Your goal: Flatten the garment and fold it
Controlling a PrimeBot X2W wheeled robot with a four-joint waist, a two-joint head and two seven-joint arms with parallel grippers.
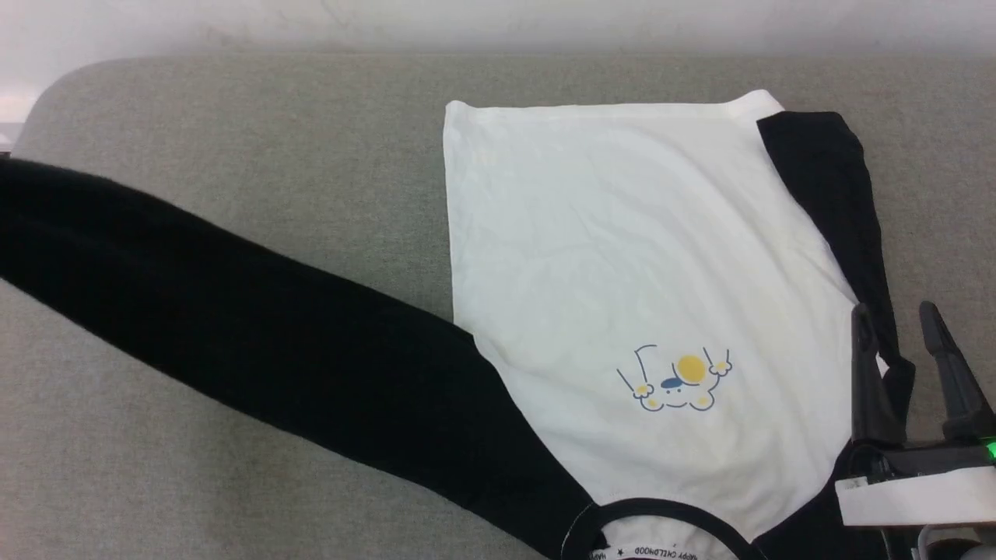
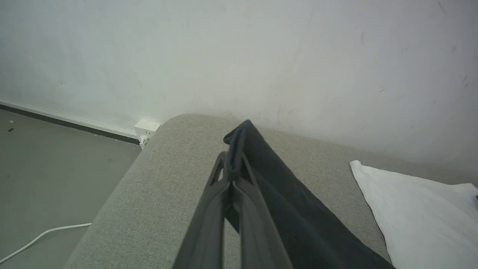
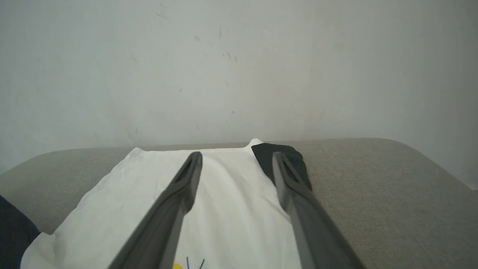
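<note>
One wall (image 1: pixel 498 23): pale, scuffed, rising behind the cushion's far edge.
Floor (image 2: pixel 56 179): grey, off the cushion's far-left corner.
Cushion (image 1: pixel 233 117): grey fabric with rounded corners; it carries the shirt.
Shirt (image 1: pixel 622 249): on the cushion's right half. The white body is spread flat and face up, with the hem toward the far edge and the neck at the near edge.
Left sleeve (image 1: pixel 233 311): black, drawn out straight from the shoulder across the cushion's left half toward its left edge. In the left wrist view its end is raised off the fabric.
Right sleeve (image 1: pixel 832 187): black, folded alongside the body's right side, running from near the hem back to the shoulder.
Right gripper (image 1: pixel 895 311): near the cushion's near-right corner, over the right shoulder. Its jaws stand wide apart and hold nothing. It is raised clear of the cloth.
Left gripper (image 2: pixel 233 157): jaws pressed together, pinching the left sleeve's end, a tuft of which pokes past the tips.
Neck trim (image 1: pixel 669 509): a black curve at the near edge, with a printed label band inside it.
Print (image 1: pixel 677 381): a small yellow-and-blue cartoon on the chest, just beyond the neck.
Cable (image 2: pixel 41 235): white, lying on the floor.
Socket (image 2: pixel 145 129): white, at the foot of the wall, beside the far-left corner.
</note>
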